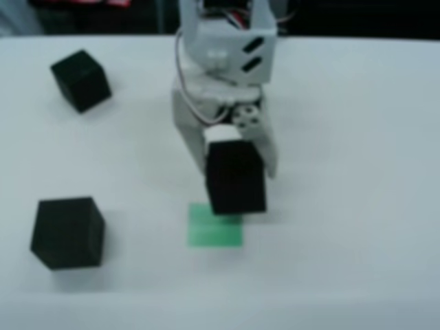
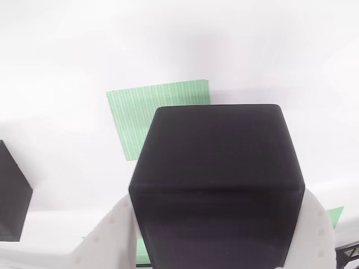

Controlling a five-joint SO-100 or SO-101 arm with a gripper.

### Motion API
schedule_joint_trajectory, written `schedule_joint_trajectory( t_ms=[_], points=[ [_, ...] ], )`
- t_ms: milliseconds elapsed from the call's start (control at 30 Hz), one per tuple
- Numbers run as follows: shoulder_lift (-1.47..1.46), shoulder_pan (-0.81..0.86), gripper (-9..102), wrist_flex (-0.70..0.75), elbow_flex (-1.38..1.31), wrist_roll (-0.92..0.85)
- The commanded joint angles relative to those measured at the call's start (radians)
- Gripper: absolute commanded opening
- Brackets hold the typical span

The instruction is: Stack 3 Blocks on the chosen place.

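My white gripper [image 1: 236, 180] is shut on a matte black block [image 1: 236, 180], held just above the table and overlapping the far edge of the green square patch [image 1: 215, 227]. From the camera riding on the gripper, the held block [image 2: 216, 179] sits between the two white fingers [image 2: 109, 238], with the striped green square [image 2: 146, 115] partly hidden beyond it. A second black block [image 1: 67, 232] rests on the table at the front left, and its edge [image 2: 11, 196] shows at the left of the gripper view. A third block [image 1: 81, 80] lies at the back left, turned at an angle.
The white table [image 1: 357, 206] stretches open to the right of the gripper and in front of the green square. A dark strip runs along the table's far edge.
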Motion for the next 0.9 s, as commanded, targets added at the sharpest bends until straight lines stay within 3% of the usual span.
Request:
schedule_joint_trajectory(
  t_ms=[0,267,867],
  points=[
    [-0.008,0.067,17,-0.002,-0.021,-0.061],
    [-0.097,0.147,17,-0.086,-0.025,-0.092],
    [-0.225,0.081,17,-0.130,-0.110,-0.074]
  ],
)
